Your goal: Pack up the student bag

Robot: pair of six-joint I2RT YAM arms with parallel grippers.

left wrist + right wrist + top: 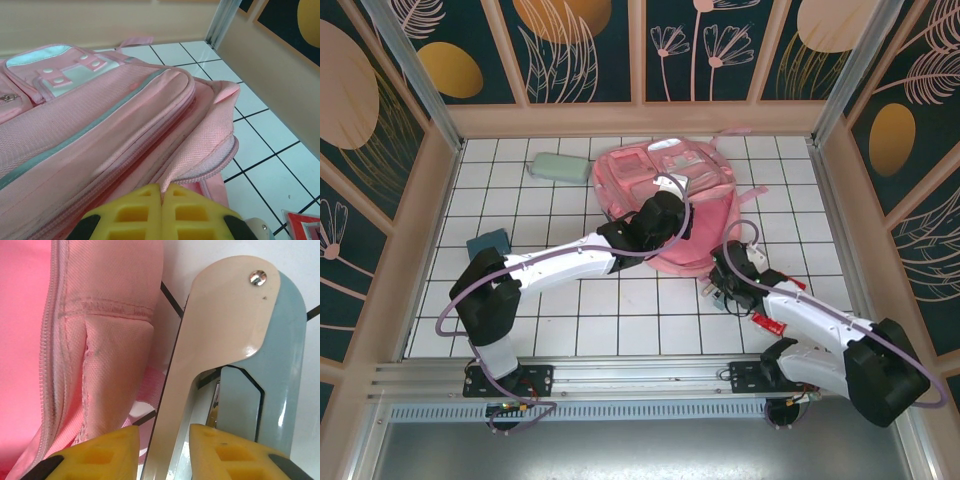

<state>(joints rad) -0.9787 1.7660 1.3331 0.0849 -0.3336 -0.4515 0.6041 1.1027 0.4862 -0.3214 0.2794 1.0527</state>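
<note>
The student bag [665, 180], a big pink backpack, lies flat on the tiles at the back middle. My left gripper [672, 212] is high over its middle. In the left wrist view, my left gripper [162, 187] is shut on the pink flap [200, 150] beside the open zip. My right gripper [722, 288] sits just right of the bag's near corner. It is part open over a beige and grey-blue stapler [225, 340], which lies on its side below its yellow fingers [220, 450]. The bag's pink side seam [90, 355] is close on the left.
A mint-green pencil case [556, 166] lies left of the bag at the back. A dark teal block [488, 243] sits at the left, near the left arm's elbow. A small red item [769, 322] lies beside the right arm. Wooden walls ring the tiled floor.
</note>
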